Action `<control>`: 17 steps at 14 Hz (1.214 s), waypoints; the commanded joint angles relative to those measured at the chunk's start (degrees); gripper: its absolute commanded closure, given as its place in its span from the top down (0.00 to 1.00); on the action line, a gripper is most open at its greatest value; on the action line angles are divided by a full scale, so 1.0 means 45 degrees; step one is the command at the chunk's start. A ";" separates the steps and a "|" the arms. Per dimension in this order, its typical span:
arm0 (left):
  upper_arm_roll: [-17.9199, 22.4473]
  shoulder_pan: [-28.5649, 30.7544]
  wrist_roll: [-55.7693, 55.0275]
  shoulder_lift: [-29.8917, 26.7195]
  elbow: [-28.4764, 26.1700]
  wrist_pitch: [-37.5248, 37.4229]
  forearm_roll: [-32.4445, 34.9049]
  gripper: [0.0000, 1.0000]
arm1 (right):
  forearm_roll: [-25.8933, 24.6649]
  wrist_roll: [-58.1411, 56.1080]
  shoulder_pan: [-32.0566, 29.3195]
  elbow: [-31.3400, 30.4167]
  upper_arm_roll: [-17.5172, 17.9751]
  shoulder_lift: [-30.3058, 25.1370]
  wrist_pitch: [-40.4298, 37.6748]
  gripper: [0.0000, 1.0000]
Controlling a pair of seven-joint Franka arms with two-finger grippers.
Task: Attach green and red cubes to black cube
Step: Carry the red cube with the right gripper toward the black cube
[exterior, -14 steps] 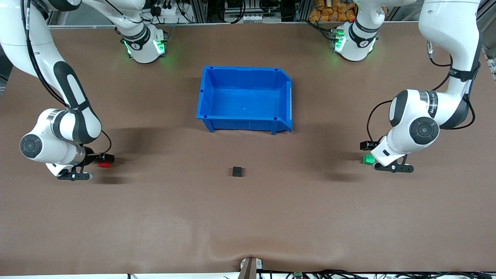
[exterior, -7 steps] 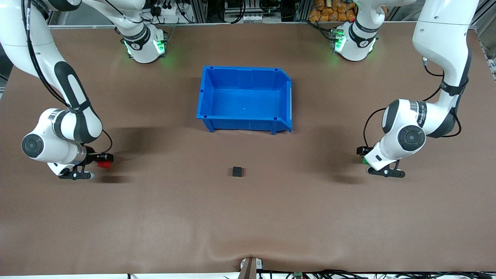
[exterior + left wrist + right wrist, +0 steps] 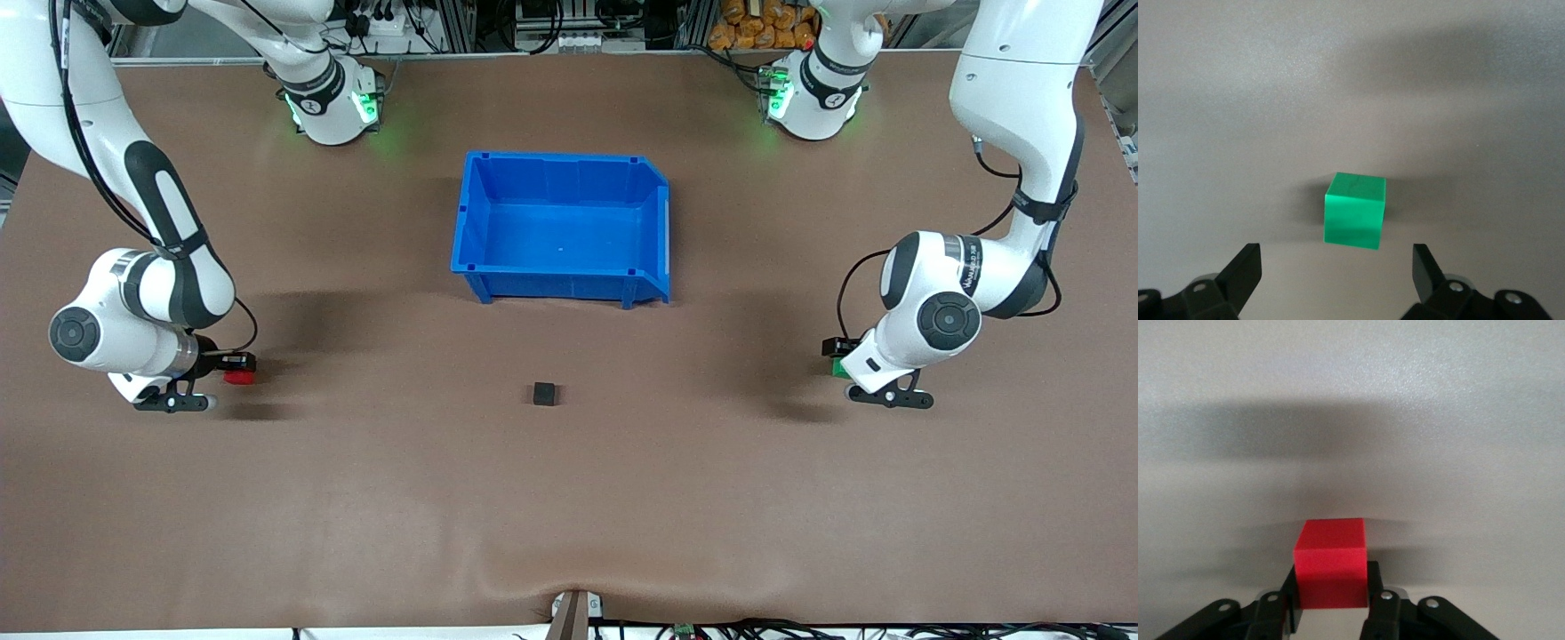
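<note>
- Right wrist view shows the right gripper (image 3: 1331, 603) clamped on the red cube (image 3: 1331, 563), fingers pressed to its two side faces, the cube low against the table (image 3: 1351, 400); the front view places this at the right arm's end of the table.
- Left gripper (image 3: 1335, 270) hangs with fingers spread wide, the green cube (image 3: 1355, 210) on the table just ahead of the tips and not yet between them; it sits at the left arm's end.
- Black cube (image 3: 545, 393) rests alone mid-table, nearer the front camera than the blue bin (image 3: 560, 227), well apart from both coloured cubes.
- Judged best practice: centre the left fingers squarely around the green cube before closing; lift the red one only once the hold looks even, keeping a free face toward the black cube.
- Front view alone shows the black cube and bin; in it the green cube is largely hidden by the left arm, and only the wrist views reveal how the fingers stand.
</note>
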 commanded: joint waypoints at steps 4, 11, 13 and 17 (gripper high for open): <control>-0.0065 0.0159 0.0103 0.0628 0.0654 0.0077 0.0035 0.77 | -0.0512 -0.2087 -0.0197 0.0209 0.0137 -0.0346 0.0084 0.00; -0.0085 0.0120 0.0083 0.1117 0.1163 0.0096 -0.0746 0.59 | -0.0512 -0.6075 -0.0236 0.1362 0.0137 -0.0307 -0.0033 0.00; -0.0085 0.0081 0.0045 0.1137 0.1144 0.0077 -0.0765 0.58 | -0.0512 -0.7363 -0.0159 0.1830 0.0137 -0.0268 -0.0033 0.00; -0.0085 0.0139 0.0103 0.1137 0.1144 0.0077 -0.0765 0.37 | -0.0453 -0.9922 0.0328 0.2592 0.0235 -0.0248 -0.0052 0.00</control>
